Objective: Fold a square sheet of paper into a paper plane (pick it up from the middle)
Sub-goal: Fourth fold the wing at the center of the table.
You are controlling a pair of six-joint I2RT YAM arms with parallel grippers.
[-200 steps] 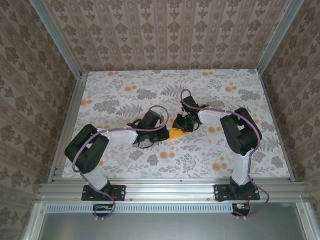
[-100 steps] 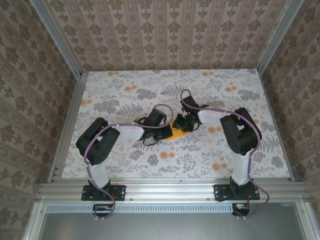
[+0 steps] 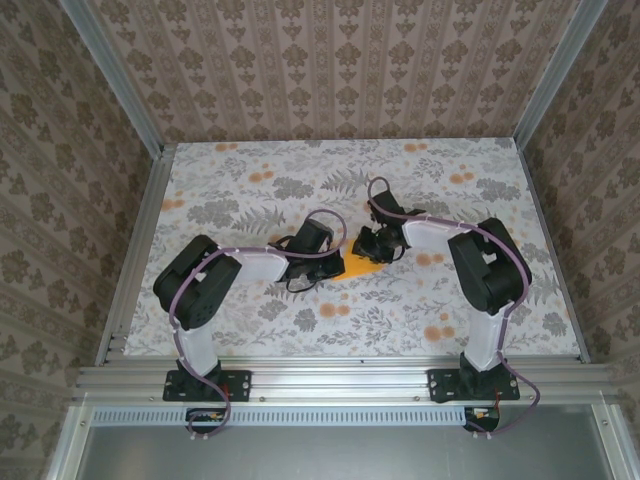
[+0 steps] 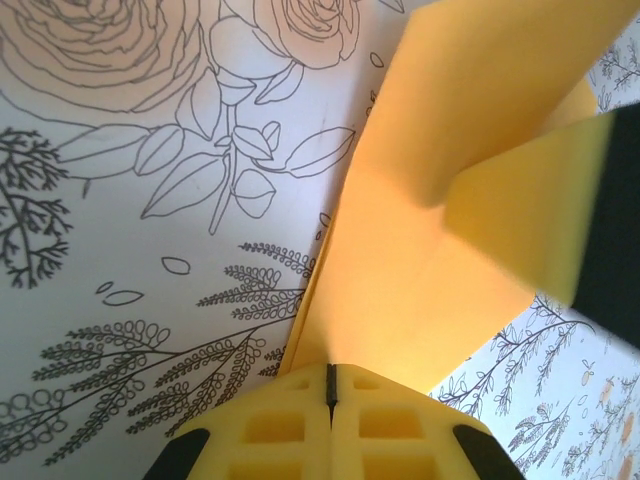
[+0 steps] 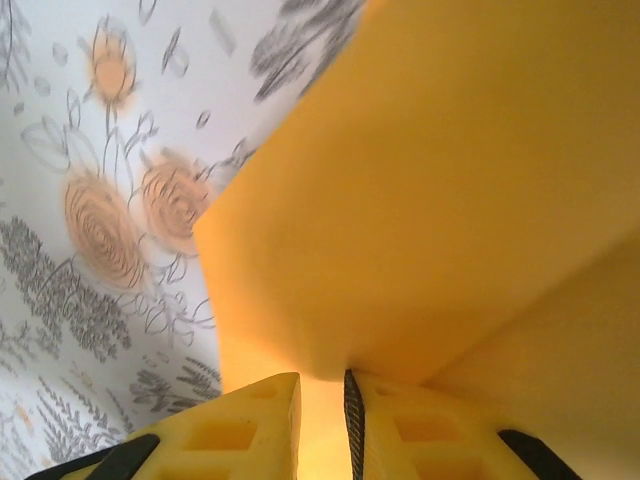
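Left wrist view: left gripper (image 4: 330, 378) has its jaws pressed together on a folded edge of the sheet of paper (image 4: 420, 290), which fans upward beyond them over the floral table (image 4: 150, 200). Right gripper (image 5: 322, 392) is over another part of it, with its jaws partly open. Top view: the paper sits mid-table between both wrists. Judgement: light, thin and limp. It creases readily and likely tears if pulled apart. Best gripped at the doubled, stiffer folds.

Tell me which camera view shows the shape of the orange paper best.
The left wrist view: the orange paper shows its folded flaps and sharp edges against the table. The right wrist view sees it too close, as broad blurred surfaces. The top view gives a small distant wedge.
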